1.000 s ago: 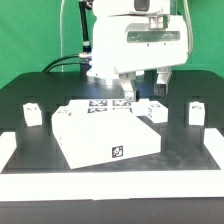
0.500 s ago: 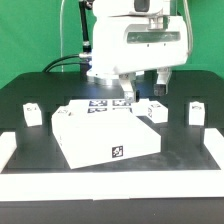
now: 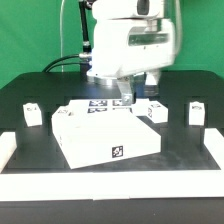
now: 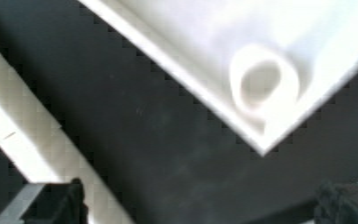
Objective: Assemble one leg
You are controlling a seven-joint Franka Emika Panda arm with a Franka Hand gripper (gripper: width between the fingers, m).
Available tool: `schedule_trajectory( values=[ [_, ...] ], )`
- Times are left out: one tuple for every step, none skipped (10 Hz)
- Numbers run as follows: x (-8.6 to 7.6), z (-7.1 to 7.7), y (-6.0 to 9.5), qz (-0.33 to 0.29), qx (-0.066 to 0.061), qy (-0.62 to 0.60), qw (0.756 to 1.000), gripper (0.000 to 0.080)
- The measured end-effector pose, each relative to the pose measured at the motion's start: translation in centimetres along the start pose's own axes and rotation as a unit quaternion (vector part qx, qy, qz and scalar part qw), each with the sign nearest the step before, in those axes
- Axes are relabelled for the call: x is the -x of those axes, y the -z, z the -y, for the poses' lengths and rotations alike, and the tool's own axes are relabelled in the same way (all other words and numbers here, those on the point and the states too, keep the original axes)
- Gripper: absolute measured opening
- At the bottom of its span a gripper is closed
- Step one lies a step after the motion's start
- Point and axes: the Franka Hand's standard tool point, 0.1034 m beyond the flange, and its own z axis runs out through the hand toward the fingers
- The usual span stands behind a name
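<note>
Three small white legs with tags stand on the black table: one at the exterior view's left (image 3: pixel 33 113), one just right of the panel (image 3: pixel 157 110), one at the far right (image 3: pixel 197 111). The large white panel (image 3: pixel 105 140) lies in the middle. My gripper (image 3: pixel 138 88) hangs near the panel's front right corner, left of the middle leg. It is open and holds nothing. In the wrist view the gripper (image 4: pixel 197 205) shows two dark fingertips (image 4: pixel 51 203) wide apart over bare black table. A corner of the panel (image 4: pixel 185 40) with a round socket (image 4: pixel 261 80) lies beyond them.
The marker board (image 3: pixel 98 104) lies behind the panel, under the arm. A white rim (image 3: pixel 10 146) edges the table at the front and sides. A white strip (image 4: pixel 16 110) runs beside one fingertip in the wrist view.
The arm's hand has shifted a little toward the exterior view's left. The gripper stays open; the panel and legs have not moved.
</note>
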Motion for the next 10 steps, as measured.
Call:
schedule_trajectory(
  values=[
    [0.6, 0.6, -0.3, 0.013, -0.018, 0.036, 0.999, 0.0650],
    [0.7, 1.5, -0.7, 0.032, -0.031, 0.082, 0.996, 0.0650],
    [0.9, 2.0, -1.0, 0.043, -0.036, 0.107, 0.993, 0.0650],
    [1.8, 2.2, -1.0, 0.044, -0.040, 0.102, 0.993, 0.0650],
    [2.0, 2.2, -1.0, 0.045, -0.040, 0.099, 0.993, 0.0650],
    [2.0, 2.2, -1.0, 0.045, -0.041, 0.100, 0.993, 0.0650],
    [2.0, 2.2, -1.1, 0.045, -0.041, 0.100, 0.993, 0.0650],
    [2.1, 2.2, -1.1, 0.045, -0.041, 0.102, 0.993, 0.0650],
    [2.5, 1.7, -1.0, 0.042, -0.043, 0.160, 0.985, 0.0650],
    [3.7, 1.9, -1.1, 0.039, -0.048, 0.200, 0.978, 0.0650]
  ],
)
